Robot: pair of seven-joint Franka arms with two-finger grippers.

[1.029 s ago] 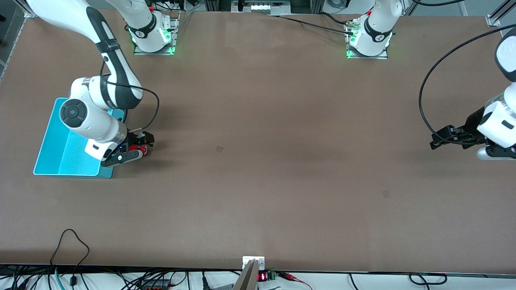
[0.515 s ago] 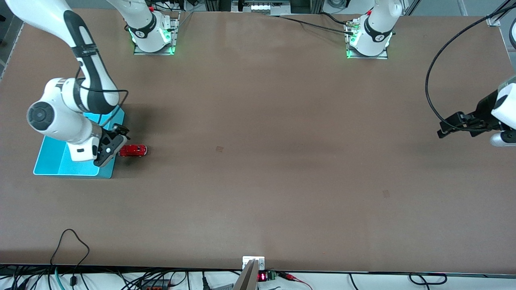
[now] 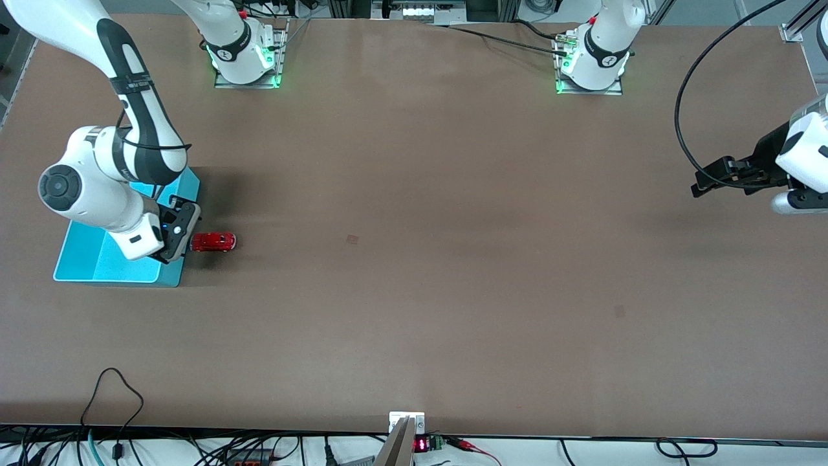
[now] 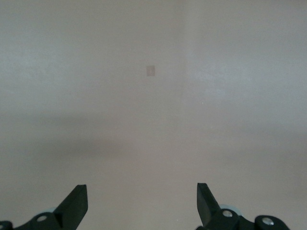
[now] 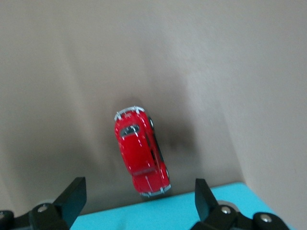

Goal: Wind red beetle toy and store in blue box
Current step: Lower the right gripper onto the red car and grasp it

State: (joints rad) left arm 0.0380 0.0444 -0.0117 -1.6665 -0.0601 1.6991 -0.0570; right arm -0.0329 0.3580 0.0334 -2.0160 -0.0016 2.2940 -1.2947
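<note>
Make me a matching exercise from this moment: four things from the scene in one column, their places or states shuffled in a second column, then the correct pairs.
Things:
1. red beetle toy
2. blue box
3. right gripper
4. left gripper

Places or states:
A. open, over bare table at the left arm's end
B. open, over the box's edge, with the toy in its wrist view
C. on the table at the right arm's end, under the right arm's wrist
D. on the table just outside the box, held by nothing

Pairs: 1-D, 2-C, 3-B, 4-A

No legible text or labels
</note>
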